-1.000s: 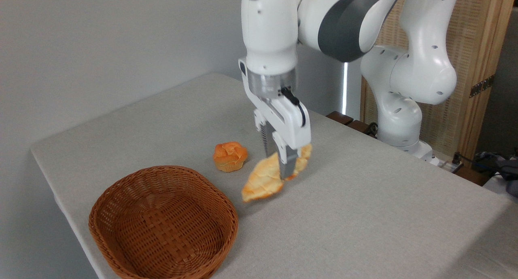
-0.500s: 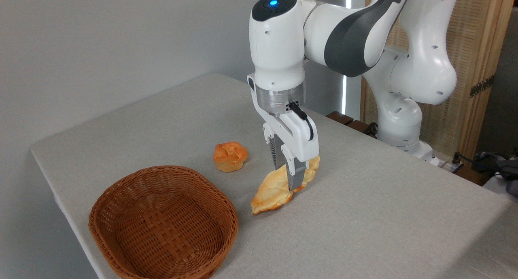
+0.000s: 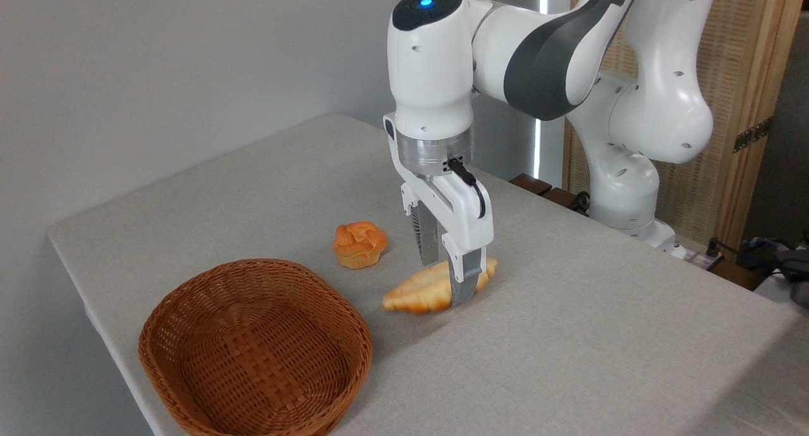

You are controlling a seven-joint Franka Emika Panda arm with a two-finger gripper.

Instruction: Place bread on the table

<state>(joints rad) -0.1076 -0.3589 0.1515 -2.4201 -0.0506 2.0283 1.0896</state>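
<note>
The bread [image 3: 415, 293], a long pale golden loaf with browned tips, lies nearly flat on the grey table [image 3: 569, 341], just right of the basket. Its left end looks blurred. My gripper [image 3: 446, 266] points straight down over the loaf's right half and is open, one finger behind the bread and one in front of it. The front fingertip hides part of the loaf's right end. I cannot tell whether the fingers still touch the bread.
An empty brown wicker basket [image 3: 189, 290] sits at the front left corner. A small round orange bun [image 3: 359, 243] rests on the cloth behind it, left of the gripper. The arm's base stands at the back right, before a wooden screen.
The gripper came down with the tilted loaf, then its fingers spread apart. The bread has dropped from hanging steeply to lying almost flat on the cloth.
</note>
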